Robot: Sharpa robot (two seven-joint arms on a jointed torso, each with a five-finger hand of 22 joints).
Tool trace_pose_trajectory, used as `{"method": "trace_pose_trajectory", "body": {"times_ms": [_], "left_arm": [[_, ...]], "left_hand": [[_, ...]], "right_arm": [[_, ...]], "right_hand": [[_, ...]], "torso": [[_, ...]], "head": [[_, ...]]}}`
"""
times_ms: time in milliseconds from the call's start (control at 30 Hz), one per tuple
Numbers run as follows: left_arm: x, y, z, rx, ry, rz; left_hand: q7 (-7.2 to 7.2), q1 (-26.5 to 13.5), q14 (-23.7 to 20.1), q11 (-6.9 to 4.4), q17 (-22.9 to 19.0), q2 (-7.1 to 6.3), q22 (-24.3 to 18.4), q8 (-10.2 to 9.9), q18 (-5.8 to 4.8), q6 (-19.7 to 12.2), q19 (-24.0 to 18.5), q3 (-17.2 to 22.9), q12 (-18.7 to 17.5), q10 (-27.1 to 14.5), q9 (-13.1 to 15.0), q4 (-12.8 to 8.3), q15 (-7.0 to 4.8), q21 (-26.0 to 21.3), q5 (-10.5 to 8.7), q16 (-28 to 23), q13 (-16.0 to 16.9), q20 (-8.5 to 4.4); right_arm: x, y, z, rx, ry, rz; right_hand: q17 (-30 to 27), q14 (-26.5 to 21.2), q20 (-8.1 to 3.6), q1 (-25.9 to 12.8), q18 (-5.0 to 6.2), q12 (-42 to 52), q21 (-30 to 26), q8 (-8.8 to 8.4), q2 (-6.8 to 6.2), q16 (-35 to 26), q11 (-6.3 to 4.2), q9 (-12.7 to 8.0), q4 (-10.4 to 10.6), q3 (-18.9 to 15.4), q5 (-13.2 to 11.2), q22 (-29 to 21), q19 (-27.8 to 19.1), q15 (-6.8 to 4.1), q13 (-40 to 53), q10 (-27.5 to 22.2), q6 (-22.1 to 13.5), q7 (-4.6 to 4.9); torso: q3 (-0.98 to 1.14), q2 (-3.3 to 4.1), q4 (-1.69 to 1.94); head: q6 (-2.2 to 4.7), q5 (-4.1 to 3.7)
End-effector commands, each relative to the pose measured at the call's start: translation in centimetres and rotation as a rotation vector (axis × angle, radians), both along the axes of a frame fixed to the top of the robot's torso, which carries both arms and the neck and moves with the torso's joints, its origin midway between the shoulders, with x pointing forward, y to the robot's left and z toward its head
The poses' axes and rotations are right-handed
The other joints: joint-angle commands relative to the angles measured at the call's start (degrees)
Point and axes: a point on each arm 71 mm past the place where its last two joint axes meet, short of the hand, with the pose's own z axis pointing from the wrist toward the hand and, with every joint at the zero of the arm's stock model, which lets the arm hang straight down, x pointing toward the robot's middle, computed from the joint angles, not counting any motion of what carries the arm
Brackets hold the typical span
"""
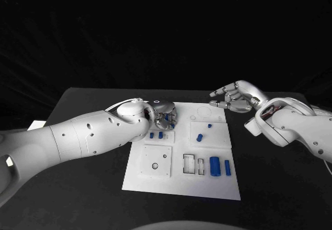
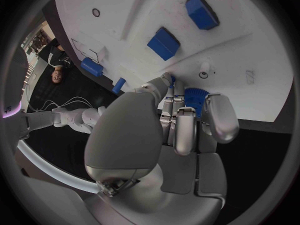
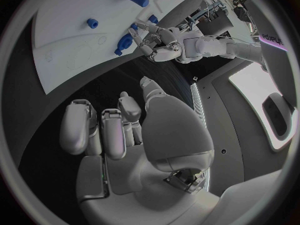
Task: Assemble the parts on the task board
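Nearest me in the head view I see the task board (image 1: 181, 184) low in the centre of the frame on the black table (image 1: 83, 191), with a large blue cylinder (image 1: 215, 166) and a thin blue bar (image 1: 228, 166) lying side by side near its right edge. Further up, a small blue part (image 1: 200, 137) sits mid-board. Left of it, my left hand (image 1: 164, 117) hangs over the board's upper left, its arm blocking that corner; the wrist view shows its fingers (image 2: 185, 130) curled around a ridged blue part (image 2: 194, 97). Farthest, at upper right, my right hand (image 1: 235, 96) hovers off the board, fingers loosely curled, holding nothing.
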Motion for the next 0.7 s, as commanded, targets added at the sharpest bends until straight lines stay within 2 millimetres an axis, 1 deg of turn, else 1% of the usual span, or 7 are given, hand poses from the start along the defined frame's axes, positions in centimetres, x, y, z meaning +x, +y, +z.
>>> {"method": "trace_pose_trajectory", "body": {"times_ms": [33,133,300,500,700], "left_arm": [[-0.28,-0.29,-0.38,0.007,0.029,-0.020],[-0.26,-0.27,-0.37,0.004,0.027,-0.019],[-0.24,-0.25,-0.31,-0.004,0.019,-0.019],[-0.27,-0.21,-0.12,-0.020,0.003,-0.017],[-0.53,0.12,0.25,-0.047,-0.001,-0.011]], "left_hand": [[-0.04,0.66,2.87,-0.14,0.00,0.51,0.70,-0.19,-0.85,1.09,2.24,1.26,-0.61,1.11,0.20,-0.61,-0.41,0.72,-0.01,0.00,0.01,-0.35],[0.01,0.92,2.89,-0.26,0.08,1.01,1.63,-0.22,-1.03,2.39,2.32,2.93,-1.32,2.66,0.37,-1.71,-0.35,1.53,-0.01,0.15,-0.08,-0.34],[0.12,0.30,2.88,-0.23,0.08,0.96,2.43,-0.61,-1.16,3.37,2.34,4.46,-2.46,4.14,0.46,-2.87,-0.25,2.20,-0.04,0.29,-0.20,-0.27],[0.27,-1.15,2.83,-0.05,-0.10,0.46,2.90,-1.64,-1.20,3.82,2.23,5.85,-4.42,5.11,0.42,-4.25,-0.11,2.52,-0.03,0.40,-0.42,-0.15],[0.47,-2.26,2.76,0.14,-0.45,-0.21,3.83,-2.19,-1.38,4.07,2.33,6.10,-5.47,5.46,0.41,-4.77,0.09,3.33,0.03,0.33,-0.51,-0.01]], "right_arm": [[-0.05,0.14,-0.02,0.000,0.000,0.012],[-0.05,0.14,-0.02,0.000,0.000,0.013],[-0.05,0.15,-0.02,0.000,0.000,0.013],[-0.05,0.15,-0.02,0.000,0.000,0.014],[-0.02,0.16,-0.03,0.001,-0.001,0.014]], "right_hand": [[4.26,3.22,-0.11,0.24,0.75,-0.36,-0.38,-0.09,0.39,-0.32,0.02,-0.01,-0.04,-0.30,0.25,-0.04,-0.32,0.24,-0.04,-0.29,-0.43,0.08],[4.26,3.22,-0.11,0.24,0.75,-0.36,-0.38,-0.09,0.39,-0.32,0.02,-0.01,-0.04,-0.30,0.25,-0.04,-0.32,0.24,-0.04,-0.29,-0.43,0.08],[4.26,3.22,-0.11,0.24,0.75,-0.36,-0.38,-0.09,0.39,-0.32,0.02,-0.01,-0.04,-0.30,0.25,-0.04,-0.32,0.24,-0.04,-0.29,-0.43,0.08],[4.26,3.22,-0.11,0.24,0.75,-0.36,-0.38,-0.09,0.39,-0.32,0.02,-0.01,-0.04,-0.30,0.25,-0.04,-0.32,0.24,-0.04,-0.29,-0.43,0.08],[4.23,3.22,-0.11,0.24,0.75,-0.35,-0.39,-0.07,0.39,-0.35,0.01,-0.01,-0.04,-0.31,0.25,-0.04,-0.32,0.24,-0.05,-0.27,-0.41,0.08]], "torso": [[0.00,0.00,0.01],[0.00,0.00,0.01],[-0.01,0.01,-0.01],[-0.01,-0.02,-0.01],[-0.06,-0.02,-0.01]], "head": [[-0.04,0.01],[-0.11,-0.02],[-0.11,-0.02],[-0.07,-0.04],[-0.03,-0.10]]}}
